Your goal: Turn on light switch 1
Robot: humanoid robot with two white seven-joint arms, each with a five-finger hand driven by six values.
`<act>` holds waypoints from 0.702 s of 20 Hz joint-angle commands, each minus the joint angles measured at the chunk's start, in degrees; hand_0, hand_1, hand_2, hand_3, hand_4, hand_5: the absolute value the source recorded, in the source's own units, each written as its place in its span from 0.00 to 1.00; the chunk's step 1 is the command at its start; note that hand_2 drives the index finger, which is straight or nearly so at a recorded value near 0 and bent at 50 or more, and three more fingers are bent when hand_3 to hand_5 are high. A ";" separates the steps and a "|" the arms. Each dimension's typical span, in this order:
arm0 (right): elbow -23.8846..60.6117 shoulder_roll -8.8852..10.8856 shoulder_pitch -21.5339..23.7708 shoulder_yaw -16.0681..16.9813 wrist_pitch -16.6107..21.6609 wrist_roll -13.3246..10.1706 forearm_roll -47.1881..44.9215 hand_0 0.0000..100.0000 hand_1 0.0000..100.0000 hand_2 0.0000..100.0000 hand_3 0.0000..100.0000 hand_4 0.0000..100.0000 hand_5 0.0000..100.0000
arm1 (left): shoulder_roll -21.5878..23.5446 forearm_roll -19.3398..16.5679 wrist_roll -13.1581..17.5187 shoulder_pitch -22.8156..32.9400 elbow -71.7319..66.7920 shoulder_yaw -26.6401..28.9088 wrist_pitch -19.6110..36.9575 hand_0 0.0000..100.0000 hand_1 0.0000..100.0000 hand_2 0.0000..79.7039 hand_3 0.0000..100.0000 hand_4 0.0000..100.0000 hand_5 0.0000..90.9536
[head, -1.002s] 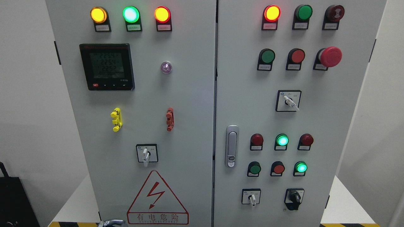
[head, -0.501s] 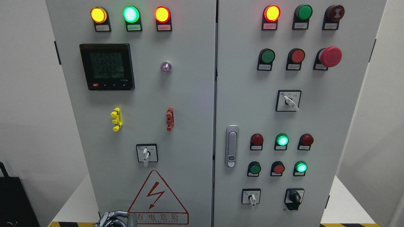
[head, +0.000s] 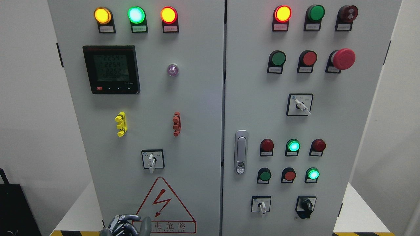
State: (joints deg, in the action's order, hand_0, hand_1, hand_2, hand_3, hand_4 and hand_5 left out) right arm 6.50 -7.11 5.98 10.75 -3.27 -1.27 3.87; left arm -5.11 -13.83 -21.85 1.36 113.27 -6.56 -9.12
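My left hand (head: 126,225) at bottom edge, fingers curled together, empty, over the warning sign (head: 164,206). Switch (head: 151,160) on the left door (head: 144,114), above the hand, well apart, lever down

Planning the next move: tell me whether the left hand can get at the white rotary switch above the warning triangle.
Probably yes: the left hand sits just below the white rotary switch, with only the flat warning sign between them.
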 commanded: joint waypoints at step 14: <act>0.00 -0.01 0.00 -0.03 0.02 0.04 0.00 0.00 0.00 0.00 0.00 0.00 0.00 | -1.39 -0.05 -2.14 -6.27 -0.24 -3.55 -7.23 0.10 0.56 0.64 0.90 0.94 0.92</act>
State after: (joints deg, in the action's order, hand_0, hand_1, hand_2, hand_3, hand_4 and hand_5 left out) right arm 6.50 -7.11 5.98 10.75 -3.28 -1.27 3.87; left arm -5.85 -13.90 -23.74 -2.46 113.16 -9.08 -15.08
